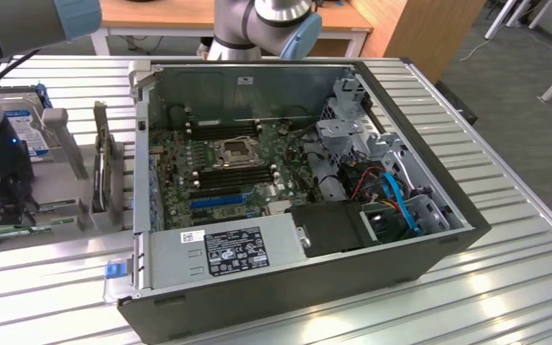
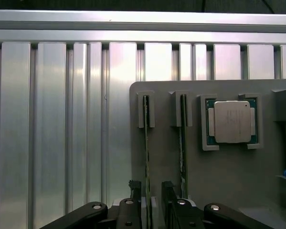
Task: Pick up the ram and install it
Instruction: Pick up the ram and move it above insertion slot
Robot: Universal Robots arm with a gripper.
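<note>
Ribbed metal worktop carries a grey holder; the ram stands on edge in its end slot, between the fingers of the open hand. Centring before closing should give a square grip.

End effector downward, jaws apart.

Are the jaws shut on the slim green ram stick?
No, the jaws stand open astride the slim green ram stick in its grey holder.

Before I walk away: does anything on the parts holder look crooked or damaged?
Nothing stands out. The ram stick inside the open gripper and the second stick stand straight in the holder; the processor sits square.
</note>
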